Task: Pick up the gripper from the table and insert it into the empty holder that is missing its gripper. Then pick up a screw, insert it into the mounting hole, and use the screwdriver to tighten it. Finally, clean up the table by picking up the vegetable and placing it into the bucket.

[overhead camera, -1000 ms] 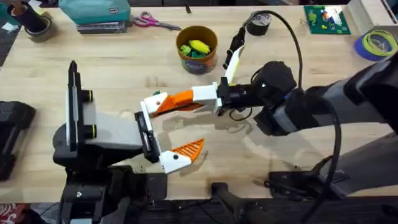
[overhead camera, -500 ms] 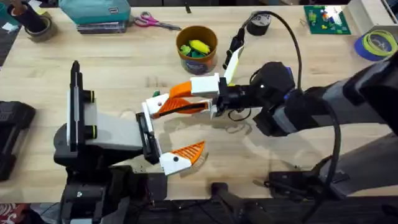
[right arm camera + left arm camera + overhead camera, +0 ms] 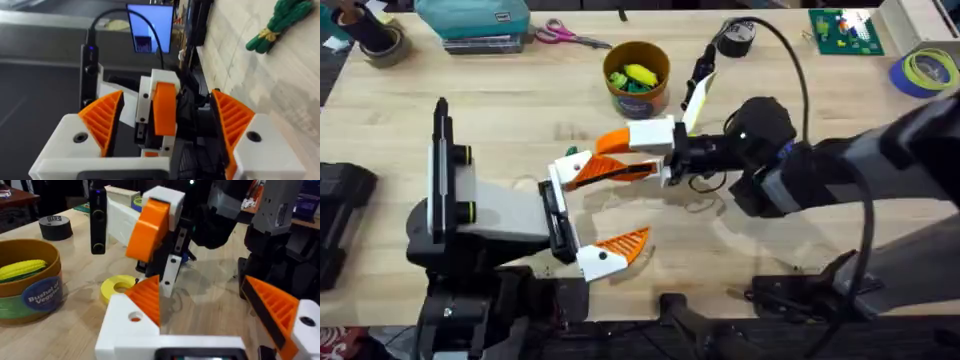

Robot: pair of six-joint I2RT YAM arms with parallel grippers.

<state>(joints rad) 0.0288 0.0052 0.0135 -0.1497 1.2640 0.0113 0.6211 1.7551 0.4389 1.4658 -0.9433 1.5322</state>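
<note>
Overhead: the right hand, white fingers w/ orange ribbed pads spread apart, straddles the upper finger of the left hand, itself wide open and empty. The round brown-orange bucket sits beyond on the light wood table.

Left wrist: the right hand's orange pad hangs just above the left hand's white holder block; likely risk is a scrape or jam from misalignment.

Right wrist: the small dark green leafy toy vegetable lies on the table, not yet binned.

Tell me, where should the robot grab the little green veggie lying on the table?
Probably at the thin middle of the vegetable, where a pale band pinches the bundle. It lies flat on the table, so coming straight down from above looks safest, closing across its narrow width rather than along its length. The bushier ends look wider and might slip.
</note>
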